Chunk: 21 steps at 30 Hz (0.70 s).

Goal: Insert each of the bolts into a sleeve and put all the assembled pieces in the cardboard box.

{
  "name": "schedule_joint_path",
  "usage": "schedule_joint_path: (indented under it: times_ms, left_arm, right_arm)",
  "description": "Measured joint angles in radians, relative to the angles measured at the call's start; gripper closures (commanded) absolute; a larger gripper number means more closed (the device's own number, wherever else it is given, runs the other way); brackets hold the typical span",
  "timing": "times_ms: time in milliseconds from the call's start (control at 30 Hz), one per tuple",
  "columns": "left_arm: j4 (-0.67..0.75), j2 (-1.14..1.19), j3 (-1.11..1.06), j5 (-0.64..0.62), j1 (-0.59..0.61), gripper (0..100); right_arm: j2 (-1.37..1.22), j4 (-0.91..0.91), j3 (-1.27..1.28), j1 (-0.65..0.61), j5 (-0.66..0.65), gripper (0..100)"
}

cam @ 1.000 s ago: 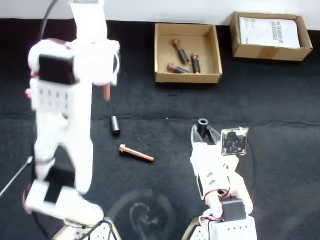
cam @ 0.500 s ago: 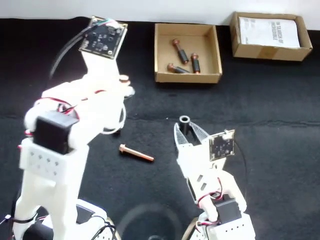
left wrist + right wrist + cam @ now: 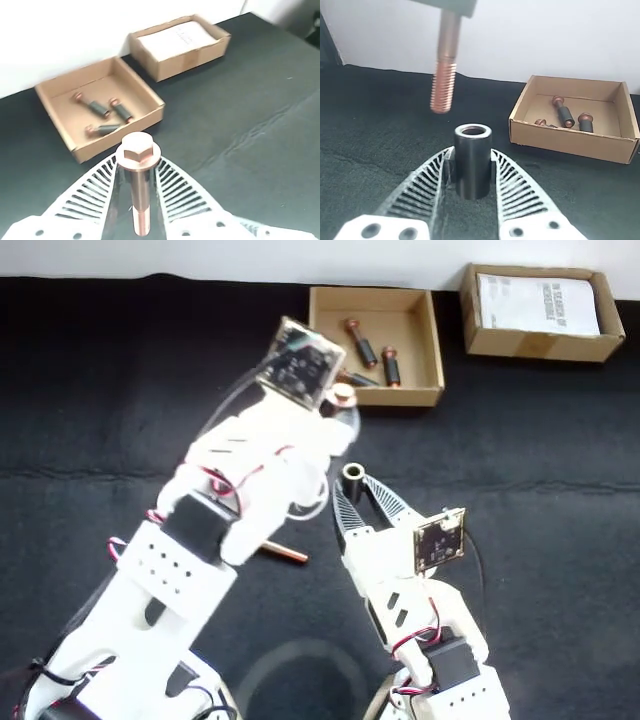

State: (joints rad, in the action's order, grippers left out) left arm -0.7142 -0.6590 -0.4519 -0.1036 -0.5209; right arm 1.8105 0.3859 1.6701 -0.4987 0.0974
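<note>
My left gripper (image 3: 137,200) is shut on a copper bolt (image 3: 138,185), head up; in the high view the bolt's head (image 3: 343,396) sits just in front of the open cardboard box (image 3: 420,390). My right gripper (image 3: 471,172) is shut on a black sleeve (image 3: 472,160), held upright with its bore facing up. The bolt's threaded tip (image 3: 443,92) hangs above the sleeve, a little to one side, not touching. In the high view the sleeve (image 3: 352,476) is below the bolt head. The box holds three assembled pieces (image 3: 365,343). Another loose bolt (image 3: 288,553) lies on the mat, partly hidden by the left arm.
A second cardboard box (image 3: 540,313) with a printed sheet stands at the back right. The table is covered by a black mat (image 3: 540,490). The left arm's body spans the left half of the high view.
The left arm swung right with the bolt, from the left side to above the sleeve. The right gripper carried the sleeve leftward toward it.
</note>
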Motion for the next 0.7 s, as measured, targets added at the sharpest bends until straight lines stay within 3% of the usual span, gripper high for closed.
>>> schedule_joint_path:
  times_ms: [233,533,700]
  left_arm:
    - [0.112,-0.002,-0.058,0.000,-0.031,99]
    - [0.129,-0.002,-0.058,-0.005,-0.032,99]
    - [0.129,-0.002,-0.058,-0.104,-0.034,99]
  right_arm:
    - [0.000,0.000,0.000,0.000,0.000,99.1]
    - [0.000,0.000,0.000,0.000,0.000,99.1]
    - [0.000,0.000,0.000,0.000,0.002,99.1]
